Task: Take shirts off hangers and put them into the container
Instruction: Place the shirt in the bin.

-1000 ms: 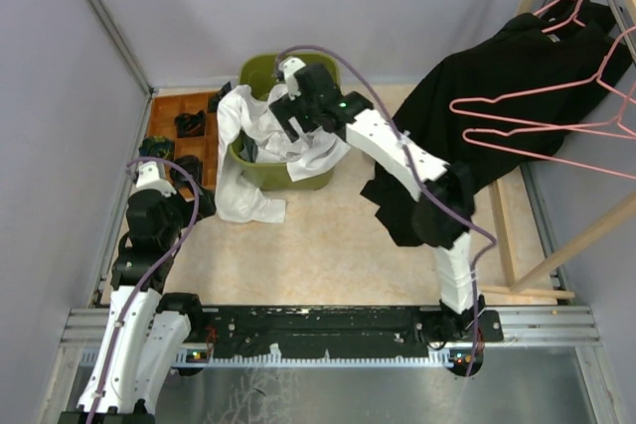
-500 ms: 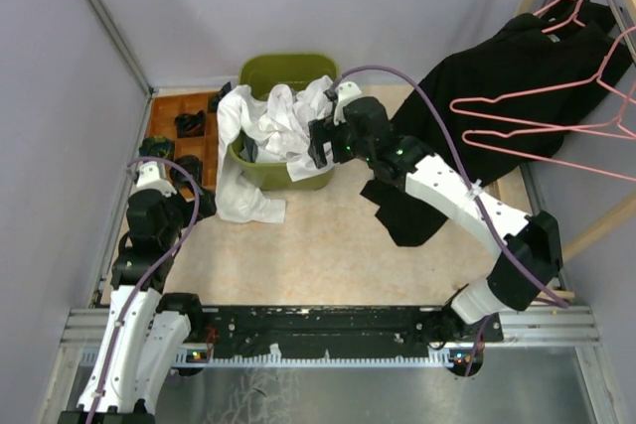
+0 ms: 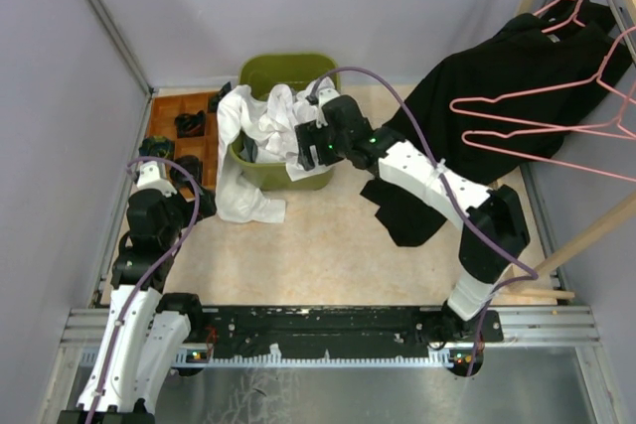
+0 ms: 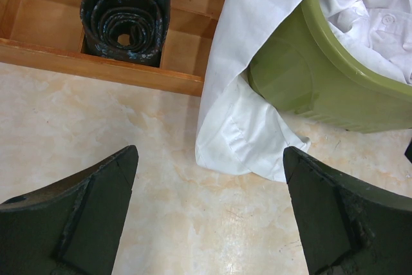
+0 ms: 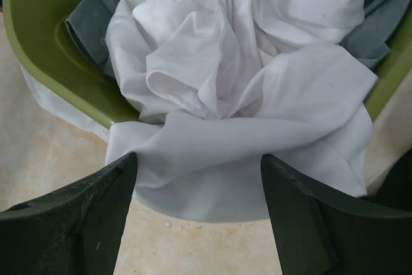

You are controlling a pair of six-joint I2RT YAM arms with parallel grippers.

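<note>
Top external view, itemised from the near edge outward.

- Left gripper [image 3: 151,174]: parked by the wooden tray [image 3: 164,98], jaws fully spread and holding nothing. It was probably kept clear of the other arm's work.
- Black shirt [image 3: 402,211]: still on a hanger at the right and not yet binned.
- Right gripper [image 5: 198,159]: poised at the container's [image 3: 288,67] near rim, jaws wide apart. They straddled a flap of the white shirt [image 5: 212,62] without pinching it, seemingly lined up to tuck the overhang in.
- White shirt: heaped in the container, with a sleeve trailing over the left wall to the table. A grey shirt [image 5: 90,20] lay beneath it.
- Hangers [image 3: 537,126]: on the far-right rack. One carried the black shirt [image 3: 517,76]; the others I could make out were bare.

Change noted: half a second earlier the right gripper was already over the tub's right rim; it had since shifted only slightly left. The left arm had not stirred.
</note>
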